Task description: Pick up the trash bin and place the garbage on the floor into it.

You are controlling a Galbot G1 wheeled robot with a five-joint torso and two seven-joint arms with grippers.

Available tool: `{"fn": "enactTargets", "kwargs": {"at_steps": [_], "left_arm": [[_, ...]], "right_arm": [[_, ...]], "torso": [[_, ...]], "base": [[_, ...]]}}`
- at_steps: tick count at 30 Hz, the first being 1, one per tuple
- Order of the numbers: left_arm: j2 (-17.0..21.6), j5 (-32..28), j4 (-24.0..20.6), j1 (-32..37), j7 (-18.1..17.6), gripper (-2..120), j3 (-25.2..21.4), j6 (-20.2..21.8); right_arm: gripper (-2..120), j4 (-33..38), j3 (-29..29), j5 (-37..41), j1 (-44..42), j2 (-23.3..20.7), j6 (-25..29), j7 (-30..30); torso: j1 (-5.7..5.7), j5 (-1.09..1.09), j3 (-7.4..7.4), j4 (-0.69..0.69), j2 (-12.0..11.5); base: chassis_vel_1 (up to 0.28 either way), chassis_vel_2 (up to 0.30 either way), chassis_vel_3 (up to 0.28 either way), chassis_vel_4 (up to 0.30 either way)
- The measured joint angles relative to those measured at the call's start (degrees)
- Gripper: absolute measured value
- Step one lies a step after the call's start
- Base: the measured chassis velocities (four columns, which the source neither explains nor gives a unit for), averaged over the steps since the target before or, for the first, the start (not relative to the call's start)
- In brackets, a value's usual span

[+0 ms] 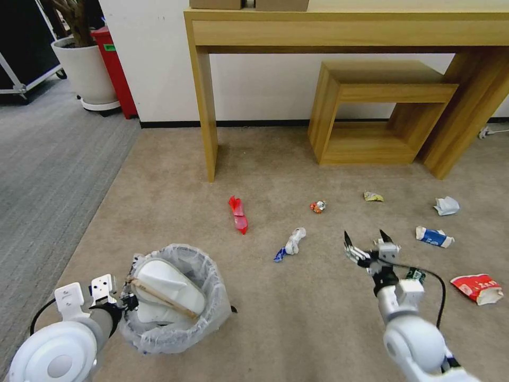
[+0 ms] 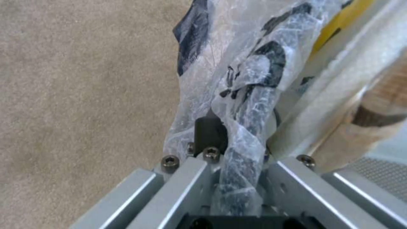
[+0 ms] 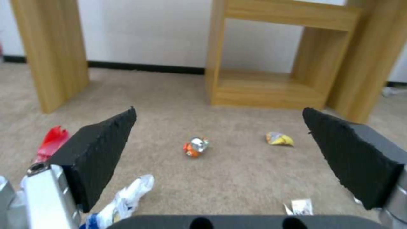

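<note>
The trash bin (image 1: 209, 313), lined with a crinkled clear bag, hangs low at the front left with two white slippers (image 1: 169, 289) and a wooden stick (image 1: 159, 297) inside. My left gripper (image 1: 129, 302) is shut on its bagged rim (image 2: 250, 127). My right gripper (image 1: 367, 240) hovers open over the floor (image 1: 297, 318), empty, its black fingertips (image 3: 114, 133) wide apart. Garbage lies ahead: a red wrapper (image 1: 238, 214), a white-blue wrapper (image 1: 291, 243), an orange-silver scrap (image 3: 196, 147), a yellow wrapper (image 3: 279, 139), crumpled white paper (image 1: 446, 205), a blue-white carton (image 1: 434, 236), another red wrapper (image 1: 477, 288) and a green-labelled bottle (image 1: 415, 275).
A wooden desk (image 1: 207, 106) and a low wooden shelf unit (image 1: 371, 111) stand against the white wall ahead. Grey ribbed carpet (image 1: 47, 159) lies to the left, with a white plant pot (image 1: 87, 74) and a red box (image 1: 114, 69). A cable (image 1: 490, 131) lies at the far right.
</note>
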Motion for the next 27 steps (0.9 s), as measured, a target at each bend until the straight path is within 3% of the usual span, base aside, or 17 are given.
{"fn": "enactTargets", "kwargs": {"at_steps": [9,16,21,27], "left_arm": [[-1.0,1.8,0.6,-0.7,1.0,0,1.3,-0.1],[-1.7,2.2,0.5,-0.8,1.4,0,1.2,-0.4],[-2.9,3.5,0.6,-0.4,1.9,0,1.1,-0.6],[-3.6,3.9,0.5,-0.1,2.1,0,1.0,-0.6]], "right_arm": [[100,0.9,1.0,-4.3,-3.8,6.2,2.8,-1.0],[100,-0.6,0.2,-9.1,-5.4,10.0,10.1,-2.9],[100,-2.0,-1.3,-11.7,-5.5,11.7,14.6,-2.3],[100,-3.2,-2.1,-12.1,-5.5,11.6,15.8,-2.2]], "torso": [[0.0,-0.02,0.0,0.01,0.0],[0.0,-0.02,0.0,0.01,0.0],[0.0,-0.02,0.01,0.01,0.0],[0.0,-0.02,0.01,0.01,0.0]], "base": [[0.0,0.0,0.0,0.0],[0.0,0.0,0.0,0.0],[0.0,0.0,0.0,0.0],[0.0,0.0,0.0,0.0]]}}
